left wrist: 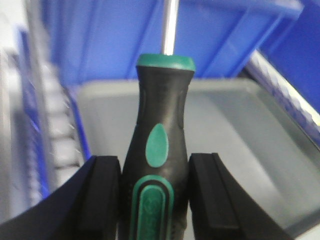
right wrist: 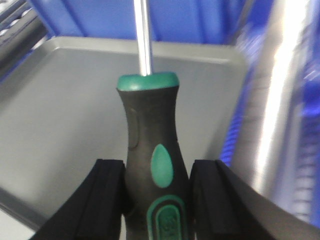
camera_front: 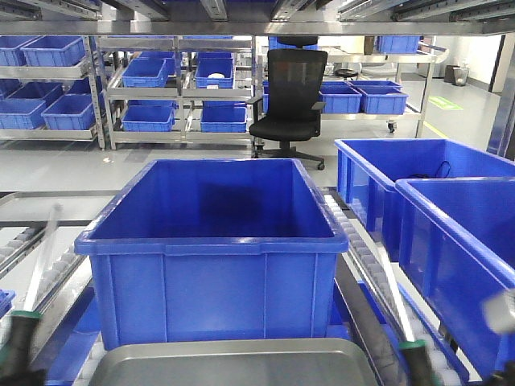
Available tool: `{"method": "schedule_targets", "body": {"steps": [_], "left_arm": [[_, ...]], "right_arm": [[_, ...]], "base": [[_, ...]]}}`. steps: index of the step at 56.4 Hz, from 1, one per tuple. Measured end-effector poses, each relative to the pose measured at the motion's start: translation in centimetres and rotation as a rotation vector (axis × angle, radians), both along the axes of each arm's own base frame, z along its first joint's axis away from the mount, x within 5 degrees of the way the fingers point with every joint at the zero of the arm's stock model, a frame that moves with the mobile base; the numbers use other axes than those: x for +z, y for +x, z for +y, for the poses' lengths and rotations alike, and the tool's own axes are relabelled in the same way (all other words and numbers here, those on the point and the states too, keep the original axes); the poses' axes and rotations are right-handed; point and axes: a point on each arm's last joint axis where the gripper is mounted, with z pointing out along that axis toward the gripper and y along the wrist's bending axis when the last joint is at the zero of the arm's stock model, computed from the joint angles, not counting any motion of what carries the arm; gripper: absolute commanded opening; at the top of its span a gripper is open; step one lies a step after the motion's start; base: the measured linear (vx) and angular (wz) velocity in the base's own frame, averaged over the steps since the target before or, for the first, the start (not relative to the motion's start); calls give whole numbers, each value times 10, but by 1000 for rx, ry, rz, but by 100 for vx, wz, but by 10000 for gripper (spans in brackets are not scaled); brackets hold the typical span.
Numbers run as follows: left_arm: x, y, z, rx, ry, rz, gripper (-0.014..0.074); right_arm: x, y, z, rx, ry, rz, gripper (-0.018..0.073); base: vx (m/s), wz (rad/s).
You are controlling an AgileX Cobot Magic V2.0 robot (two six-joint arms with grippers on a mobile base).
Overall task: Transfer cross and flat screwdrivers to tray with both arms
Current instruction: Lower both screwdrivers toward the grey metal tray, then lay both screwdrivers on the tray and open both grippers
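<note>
Left gripper (left wrist: 155,197) is clamped on one screwdriver (left wrist: 159,145), lower centre of frame; right gripper (right wrist: 157,200) is likewise pinched on the second screwdriver (right wrist: 150,135). Pickup is judged complete. Neither tool is laid in the tray (right wrist: 60,100) behind; placing and release are left.

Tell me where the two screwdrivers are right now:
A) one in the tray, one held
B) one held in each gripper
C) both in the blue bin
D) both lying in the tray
B: the left gripper clamps one screwdriver and the right gripper the other screwdriver; neither lies in the tray.
</note>
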Motion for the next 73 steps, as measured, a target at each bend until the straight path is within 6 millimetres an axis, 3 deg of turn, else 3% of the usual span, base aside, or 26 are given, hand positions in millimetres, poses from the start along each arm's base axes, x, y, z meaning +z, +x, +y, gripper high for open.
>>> {"method": "schedule_targets", "body": {"steps": [13,29,46,60,73], "left_arm": [[-14,22,-31,-77,-96,65,3],[-42,35,-61,-112,-137,203,3],[-67,50,-71,-88,-120,312,4],[-73,53,-74,-99,-103,322,20],[-74,51,-79,-120,-96,326,126]], "right_arm": [[-9,33,41,83,66,92,-8],[-40,46,80,105,78,179,-8],[-48,51,85,74,111,219,-8],[-47,51,85,69,123,223,8],[-47,51,85,67,125,225,119]], "base": [[0,0],[0,0],[0,0],[0,0],[0,0]]}}
